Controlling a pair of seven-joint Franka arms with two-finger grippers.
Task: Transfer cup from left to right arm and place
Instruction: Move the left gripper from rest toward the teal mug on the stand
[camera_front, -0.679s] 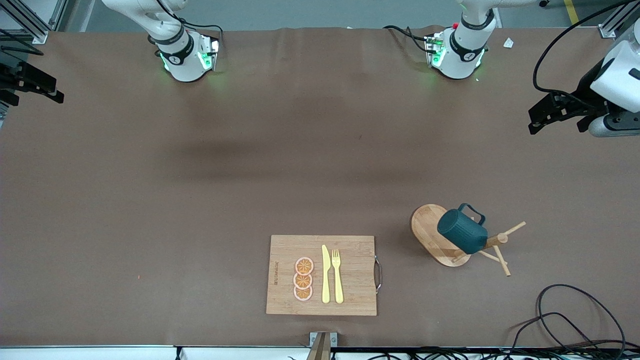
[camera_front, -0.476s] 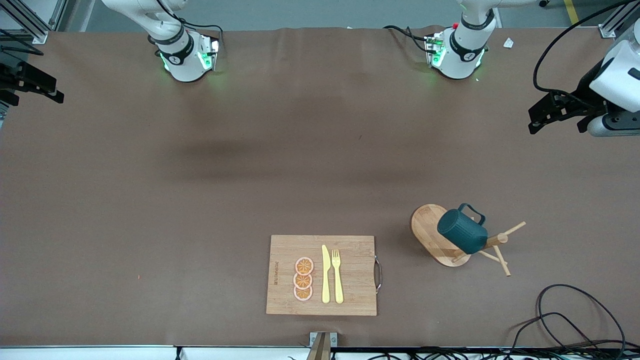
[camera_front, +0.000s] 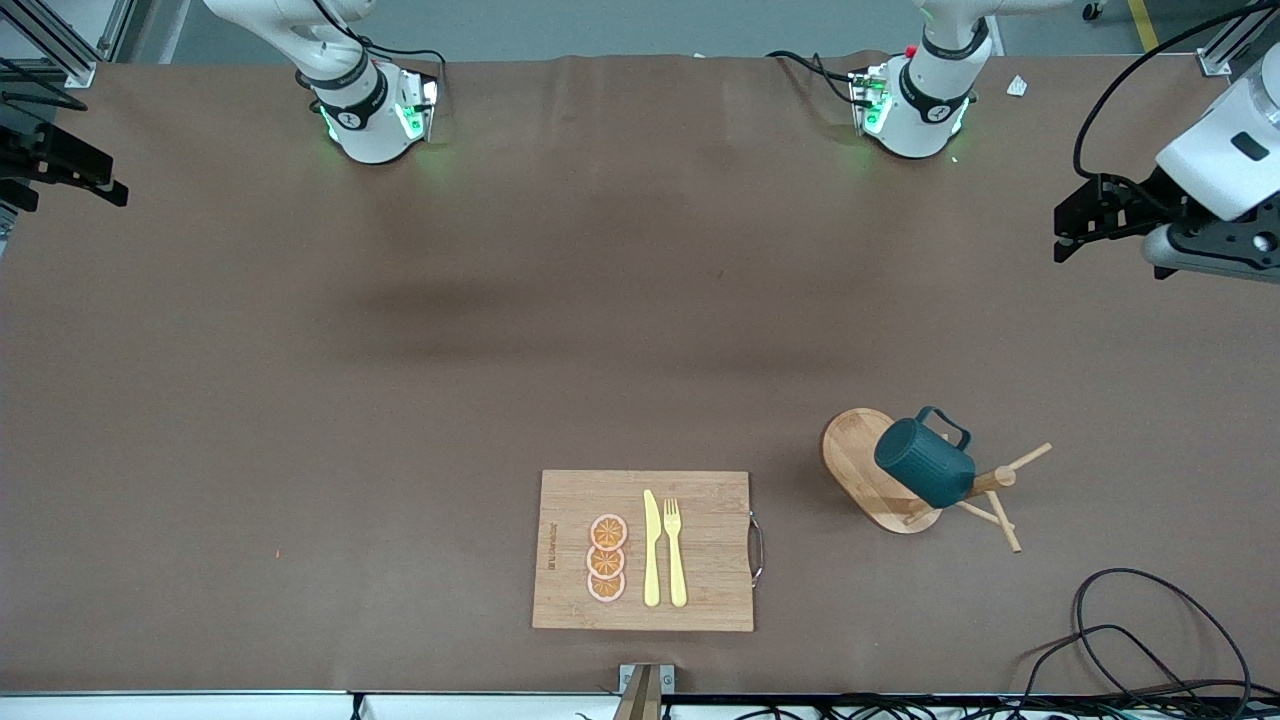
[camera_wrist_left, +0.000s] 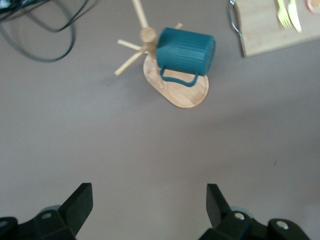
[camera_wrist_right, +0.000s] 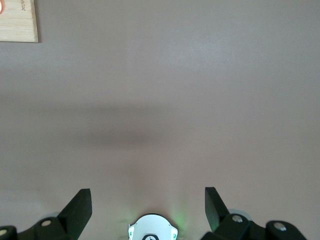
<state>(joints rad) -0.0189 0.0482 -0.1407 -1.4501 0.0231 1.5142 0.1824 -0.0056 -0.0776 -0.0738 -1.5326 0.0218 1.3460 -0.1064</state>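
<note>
Looks like only the left gripper (camera_front: 1068, 225) shifted, its wrist tipped up a bit over the table's left-arm end, jaws spread wide, holding nothing. Cup (camera_front: 924, 463) hangs on the wooden mug stand (camera_front: 870, 475) beside the cutting board (camera_front: 700, 500). Right gripper (camera_wrist_right: 148, 202) waits wide open, empty.

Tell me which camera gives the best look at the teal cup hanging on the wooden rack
The left wrist view: the cup fills more of the picture, showing its ribbed side and loop handle clearly on the wooden rack. The front view shows the cup smaller, toward the left arm's end. The right wrist view misses it.
</note>
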